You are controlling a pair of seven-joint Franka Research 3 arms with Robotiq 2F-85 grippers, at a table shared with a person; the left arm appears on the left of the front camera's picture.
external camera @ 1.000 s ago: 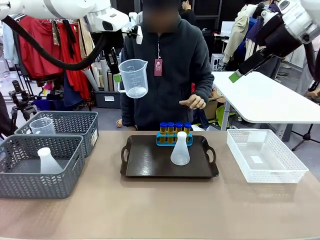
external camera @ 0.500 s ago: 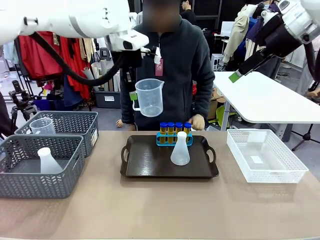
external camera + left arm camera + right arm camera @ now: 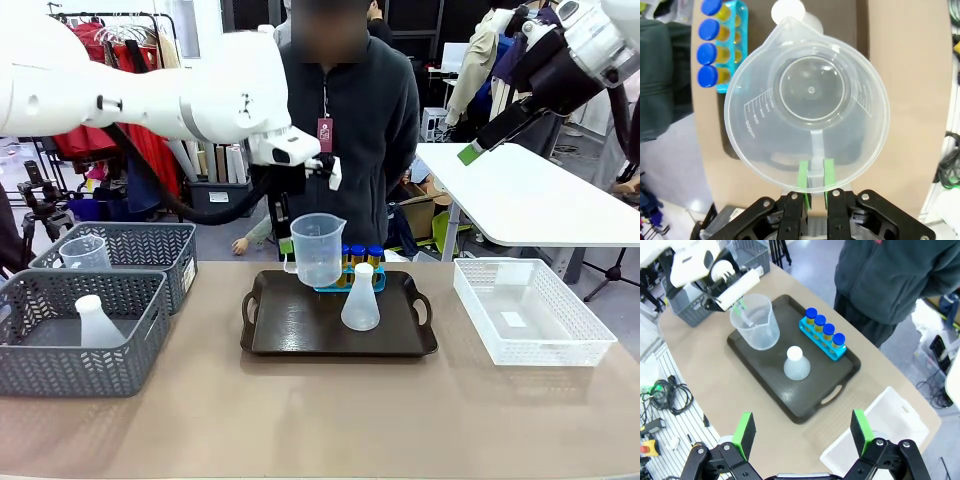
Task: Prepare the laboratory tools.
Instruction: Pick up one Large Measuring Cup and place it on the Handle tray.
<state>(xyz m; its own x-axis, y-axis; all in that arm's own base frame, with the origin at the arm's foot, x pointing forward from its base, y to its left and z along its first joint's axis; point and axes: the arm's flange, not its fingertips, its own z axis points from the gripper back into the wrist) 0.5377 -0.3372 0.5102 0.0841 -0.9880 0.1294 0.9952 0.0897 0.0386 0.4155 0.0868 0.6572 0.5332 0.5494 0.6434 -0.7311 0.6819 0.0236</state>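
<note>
Clothes racks and a white side table are filling the room behind the tan table, where a person in a dark fleece is standing at the far side. On the table a black handled tray is carrying a blue tube rack with four blue-capped tubes of amber liquid standing in it, and a translucent conical flask is standing upright just in front of the rack. The left pincer is gripping the handle of the clear measuring beaker, its green pads pressing the handle from both sides, and is holding the beaker upright above the tray's far left part, beside the flask. The right pincer is hanging high over the table with its jaws spread wide, holding nothing. At the table's left two grey baskets are sitting, one holding another flask, the other another beaker. A white basket is sitting at the right.
</note>
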